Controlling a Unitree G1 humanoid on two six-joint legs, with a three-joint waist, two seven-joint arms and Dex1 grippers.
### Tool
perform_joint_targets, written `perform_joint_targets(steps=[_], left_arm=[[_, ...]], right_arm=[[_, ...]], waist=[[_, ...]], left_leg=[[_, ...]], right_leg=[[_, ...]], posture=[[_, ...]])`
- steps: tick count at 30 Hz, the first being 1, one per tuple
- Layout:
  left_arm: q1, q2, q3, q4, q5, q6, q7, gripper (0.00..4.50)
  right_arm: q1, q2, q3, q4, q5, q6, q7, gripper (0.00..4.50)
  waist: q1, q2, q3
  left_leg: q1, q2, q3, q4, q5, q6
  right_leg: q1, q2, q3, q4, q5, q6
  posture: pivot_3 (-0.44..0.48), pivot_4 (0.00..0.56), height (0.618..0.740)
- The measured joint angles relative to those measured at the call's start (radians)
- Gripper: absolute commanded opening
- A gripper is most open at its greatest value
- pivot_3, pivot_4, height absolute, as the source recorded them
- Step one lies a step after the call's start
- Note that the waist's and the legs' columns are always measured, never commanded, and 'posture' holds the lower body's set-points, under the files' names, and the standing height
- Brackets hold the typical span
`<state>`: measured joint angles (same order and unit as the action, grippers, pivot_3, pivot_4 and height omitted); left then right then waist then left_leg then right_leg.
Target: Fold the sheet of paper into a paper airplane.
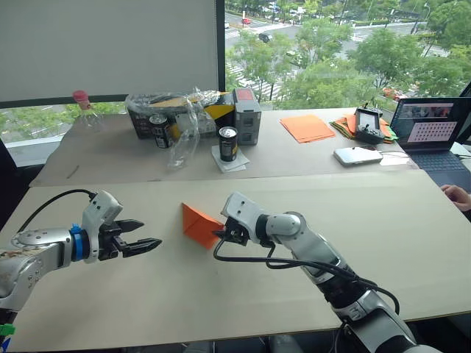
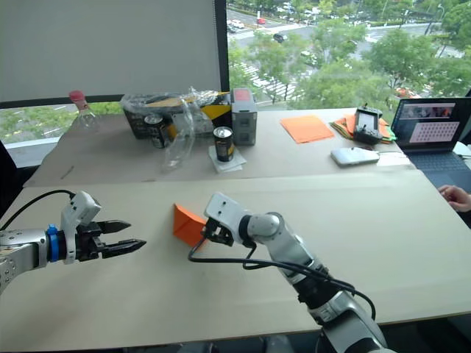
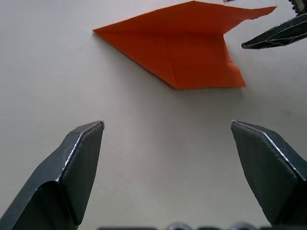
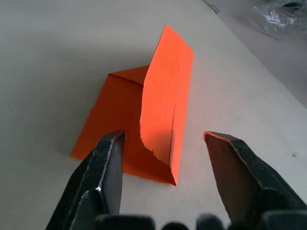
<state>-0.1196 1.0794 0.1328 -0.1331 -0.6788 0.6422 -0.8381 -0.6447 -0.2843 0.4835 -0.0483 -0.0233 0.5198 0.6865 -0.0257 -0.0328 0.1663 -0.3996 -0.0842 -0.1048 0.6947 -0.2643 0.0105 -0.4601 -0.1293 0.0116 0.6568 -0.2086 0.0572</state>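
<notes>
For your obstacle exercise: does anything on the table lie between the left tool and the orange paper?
Nothing visible does. Bare table separates the open left tool from the paper. The right tool is at the paper's far side.

a pale wooden table (image 1: pixel 412 243) is seen under the claws, with a second table (image 1: pixel 110 158) butted against its far edge, well beyond them. behind that, a wide window (image 1: pixel 346 51) is filled with daylight, green trees and a road with cars. a white blind (image 1: pixel 110 48) is drawn over the part of the window far beyond the left claw.
</notes>
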Motion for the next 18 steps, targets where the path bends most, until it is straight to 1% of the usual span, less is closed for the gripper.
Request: perform_joint_targets(steps=[2,3,4,5,6,8,9,12,15,18], left_arm=[[0.019,-0.012,-0.004,0.009,0.089,-0.1,-0.021,4.5],[0.028,-0.025,-0.004,0.01,0.108,-0.141,-0.042,4.5],[0.039,-0.037,-0.005,0.011,0.114,-0.159,-0.072,4.5],[0.033,-0.047,-0.004,0.022,0.08,-0.126,-0.112,4.5],[0.019,-0.051,0.002,0.035,0.041,-0.085,-0.138,4.5],[-0.052,-0.063,0.031,0.079,-0.05,0.009,-0.192,4.5],[-0.08,-0.064,0.048,0.088,-0.069,0.026,-0.204,4.5],[-0.124,-0.064,0.075,0.091,-0.086,0.066,-0.232,4.5],[-0.123,-0.087,0.061,0.089,-0.097,0.108,-0.264,4.5],[-0.13,-0.097,0.043,0.083,-0.104,0.129,-0.293,4.5]], right_arm=[[0.0,-0.003,0.009,0.001,-0.008,-0.031,0.008,1.17],[0.0,-0.003,0.011,0.001,-0.012,-0.042,0.011,0.88],[0.0,-0.005,0.012,0.001,-0.014,-0.06,0.014,0.49],[0.002,-0.01,0.013,0.001,-0.016,-0.086,0.022,0.12],[0.003,-0.015,0.013,0.001,-0.017,-0.106,0.027,0.03],[0.006,-0.053,0.015,0.002,-0.033,-0.204,0.053,0.03],[0.006,-0.076,0.015,0.004,-0.039,-0.248,0.067,0.03],[0.006,-0.152,0.012,0.023,-0.054,-0.384,0.119,0.03],[0.005,-0.253,0.0,0.029,-0.052,-0.554,0.206,0.03],[0.008,-0.33,-0.009,0.042,-0.051,-0.724,0.277,0.03]], waist=[[-0.002,0.0,0.0],[-0.003,0.0,0.0],[-0.003,0.0,0.0],[-0.005,0.0,0.0],[-0.004,0.0,0.0],[0.003,0.0,0.0],[0.005,0.0,0.0],[0.002,0.0,0.0],[-0.008,0.0,0.0],[-0.013,0.0,0.0]], left_leg=[[0.0,0.0,0.0,0.0,0.0,0.0],[0.0,0.0,0.0,0.0,0.0,0.001],[0.0,0.0,0.0,0.0,-0.001,0.001],[0.0,0.0,0.0,0.0,-0.001,0.002],[0.0,0.0,0.0,0.001,-0.001,0.002],[-0.001,-0.001,-0.002,0.002,-0.001,0.002],[0.0,-0.001,-0.002,0.002,-0.001,0.002],[0.002,-0.001,0.0,0.002,-0.002,0.003],[0.001,-0.001,0.0,0.001,-0.002,0.003],[0.001,-0.001,0.0,0.001,-0.002,0.003]], right_leg=[[0.0,0.0,0.0,0.0,0.0,0.0],[0.0,0.0,0.0,0.0,0.0,0.0],[0.0,0.0,0.0,-0.001,0.0,0.0],[0.0,0.0,0.0,0.0,0.0,0.0],[0.0,0.0,0.0,0.0,0.0,0.0],[0.001,0.0,-0.003,0.001,0.0,0.0],[0.002,0.0,-0.003,0.0,0.0,0.001],[0.003,0.0,-0.001,0.0,0.0,0.001],[0.002,0.0,-0.001,0.0,0.0,0.001],[0.002,0.0,-0.001,0.0,0.0,0.001]], posture=[[0.0,0.15,0.695],[0.0,0.15,0.695],[0.0,0.15,0.695],[0.0,0.15,0.695],[0.0,0.15,0.695],[0.0,0.15,0.695],[0.0,0.15,0.695],[0.0,0.15,0.695],[0.0,0.15,0.695],[0.0,0.15,0.695]])
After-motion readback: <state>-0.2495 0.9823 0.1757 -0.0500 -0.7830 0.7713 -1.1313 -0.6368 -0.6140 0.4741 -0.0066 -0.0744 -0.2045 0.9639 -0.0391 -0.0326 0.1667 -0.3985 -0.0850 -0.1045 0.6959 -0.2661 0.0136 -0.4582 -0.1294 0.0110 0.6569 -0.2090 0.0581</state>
